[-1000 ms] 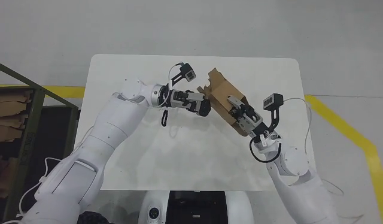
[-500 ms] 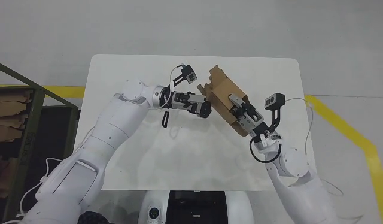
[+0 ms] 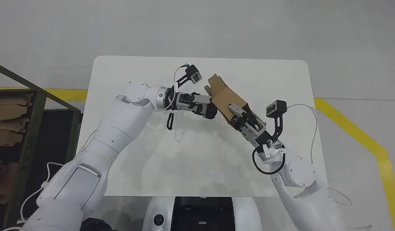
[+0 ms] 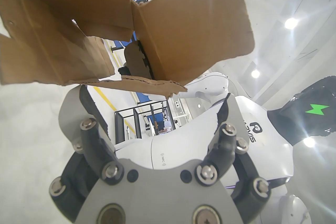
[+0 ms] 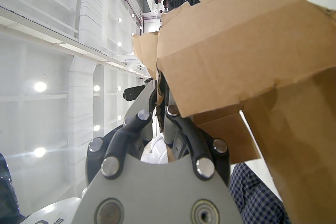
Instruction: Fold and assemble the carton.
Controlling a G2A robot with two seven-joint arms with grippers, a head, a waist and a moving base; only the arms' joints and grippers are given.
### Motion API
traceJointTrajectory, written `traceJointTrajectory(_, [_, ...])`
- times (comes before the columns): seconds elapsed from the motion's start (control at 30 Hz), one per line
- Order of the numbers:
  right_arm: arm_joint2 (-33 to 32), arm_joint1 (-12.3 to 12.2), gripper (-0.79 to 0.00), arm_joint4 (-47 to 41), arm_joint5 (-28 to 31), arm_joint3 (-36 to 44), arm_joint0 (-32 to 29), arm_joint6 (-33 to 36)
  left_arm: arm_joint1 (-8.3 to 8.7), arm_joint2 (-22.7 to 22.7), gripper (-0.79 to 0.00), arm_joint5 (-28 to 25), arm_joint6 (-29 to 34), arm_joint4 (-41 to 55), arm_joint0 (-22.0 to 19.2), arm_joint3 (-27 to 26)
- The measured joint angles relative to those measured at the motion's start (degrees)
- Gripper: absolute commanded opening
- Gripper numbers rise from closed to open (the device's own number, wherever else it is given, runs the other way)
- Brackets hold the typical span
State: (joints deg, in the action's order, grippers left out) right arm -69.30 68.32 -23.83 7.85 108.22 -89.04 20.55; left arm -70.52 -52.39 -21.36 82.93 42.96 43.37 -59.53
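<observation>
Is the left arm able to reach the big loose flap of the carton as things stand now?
Probably yes. The left gripper is open and just beside the flap, with nothing between them, while the right gripper holds the carton at its other end.

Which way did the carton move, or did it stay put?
Yes. The carton, pinched by the right gripper, shifted a little toward the left edge of the table, closer to the left gripper.
</observation>
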Motion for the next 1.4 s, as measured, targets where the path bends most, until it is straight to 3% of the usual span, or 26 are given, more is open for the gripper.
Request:
traceJointTrajectory(0.6, [-3.52, 0.03, -0.785, 0.85, 0.49, -2.55, 2.01, -0.02, 1.13, -3.59, 0.000, 0.60, 0.60, 1.52, 1.97, -2.05])
traceJointTrajectory(0.83, [-5.96, -0.57, -0.785, 1.61, 0.64, -6.92, 4.25, 8.17, 2.47, -7.83, 0.000, 0.47, 0.47, 1.39, 3.38, -2.23])
traceJointTrajectory(1.07, [-8.47, -1.53, -0.785, 1.31, 3.66, -11.76, 6.37, 22.08, 3.47, -11.04, 0.000, 0.80, 0.80, 1.19, 3.84, -2.69])
traceJointTrajectory(1.27, [-9.35, -2.13, -0.785, 0.80, 5.87, -14.65, 7.63, 30.97, 3.45, -10.81, 0.000, 1.09, 1.09, 1.12, 3.71, -2.87])
traceJointTrajectory(1.4, [-9.14, -2.19, -0.785, 0.29, 6.35, -15.88, 8.17, 31.73, 3.19, -9.92, 0.000, 1.49, 1.49, 1.43, 3.50, -2.67])
